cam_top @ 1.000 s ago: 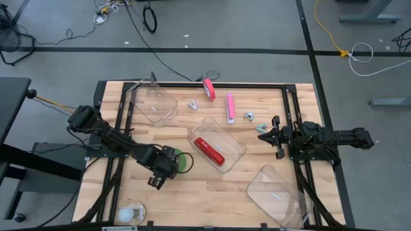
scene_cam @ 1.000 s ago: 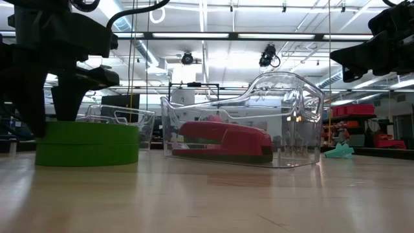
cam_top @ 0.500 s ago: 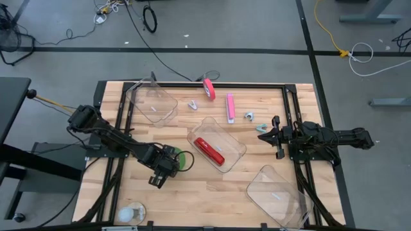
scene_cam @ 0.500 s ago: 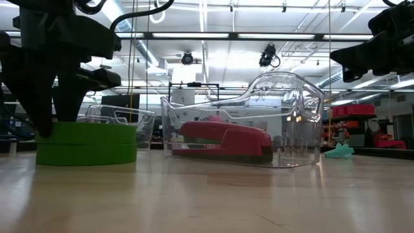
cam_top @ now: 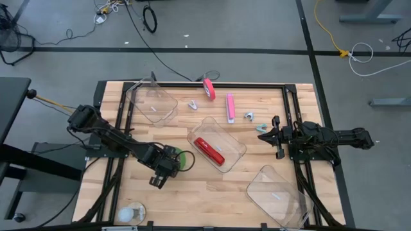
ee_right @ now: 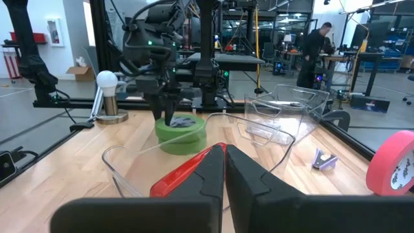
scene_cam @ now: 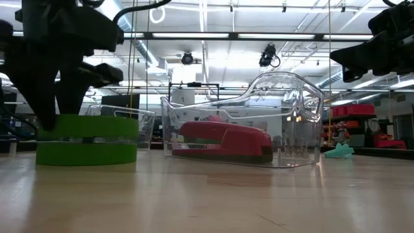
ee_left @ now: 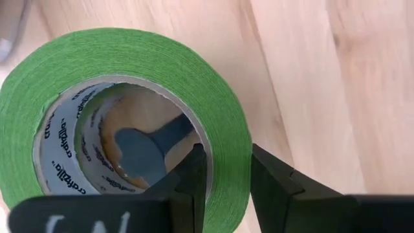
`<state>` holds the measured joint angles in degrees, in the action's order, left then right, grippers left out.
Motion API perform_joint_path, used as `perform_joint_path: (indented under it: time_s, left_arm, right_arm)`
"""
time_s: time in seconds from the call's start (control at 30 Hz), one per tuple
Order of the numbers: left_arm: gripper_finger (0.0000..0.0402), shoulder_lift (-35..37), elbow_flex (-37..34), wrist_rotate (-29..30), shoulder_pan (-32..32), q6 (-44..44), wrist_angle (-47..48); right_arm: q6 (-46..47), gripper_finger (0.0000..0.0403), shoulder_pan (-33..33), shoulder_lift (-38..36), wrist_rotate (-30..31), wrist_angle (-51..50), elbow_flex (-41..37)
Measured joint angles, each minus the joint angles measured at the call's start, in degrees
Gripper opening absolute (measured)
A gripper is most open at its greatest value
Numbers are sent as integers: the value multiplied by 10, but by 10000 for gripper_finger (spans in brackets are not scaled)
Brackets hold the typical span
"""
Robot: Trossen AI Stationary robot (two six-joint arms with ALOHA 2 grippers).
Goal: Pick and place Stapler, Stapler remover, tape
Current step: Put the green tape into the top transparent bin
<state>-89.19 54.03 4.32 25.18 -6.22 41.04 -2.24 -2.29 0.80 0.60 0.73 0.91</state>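
Note:
A green tape roll (ee_left: 129, 58) is just above another green roll on the table (cam_top: 192, 192), left of centre, with my left gripper (ee_left: 225, 181) shut on its wall from above. The roll also shows in the low view (scene_cam: 87, 139). A red stapler (cam_top: 210, 151) lies inside a clear container (cam_top: 232, 142) at the centre. Toward the far edge lie a pink tape roll (cam_top: 209, 88) and a small silver claw piece (cam_top: 193, 104). A teal piece (cam_top: 264, 128) lies just in front of my right gripper (cam_top: 266, 136), which waits shut at the right. My left gripper pinches the green roll's wall (ee_left: 228, 139) on the side toward the table's left edge. One finger (ee_left: 194, 175) is inside the core hole and the other finger (ee_left: 272, 181) is outside. The fingers point steeply down. The roll is raised a little off the green roll under it.
A second clear container (cam_top: 151, 101) stands at the far left and a third (cam_top: 277, 192) at the near right. A pink bar (cam_top: 230, 107) lies near the far edge. A white bulb-shaped thing (cam_top: 131, 213) stands at the near left corner.
My left gripper's fingers have drawn together onto the green roll's wall, taking hold of it. The roll has risen slightly off the green roll below, which stays on the table.

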Motion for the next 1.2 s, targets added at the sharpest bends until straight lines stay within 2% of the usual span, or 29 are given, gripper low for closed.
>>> perform_joint_path:
  time_s: [0.33, 0.77, 1.2]
  left_arm:
    - [95, 0, 39, 5, 0, 10, 45]
    - [94, 0, 122, 10, -11, 25, 89]
    - [94, 1, 221, 35, -63, 59, 143]
  right_arm:
    - [0, 18, 0, 0, 0, 0, 0]
    - [0, 18, 0, 0, 0, 0, 0]
    - [0, 18, 0, 0, 0, 0, 0]
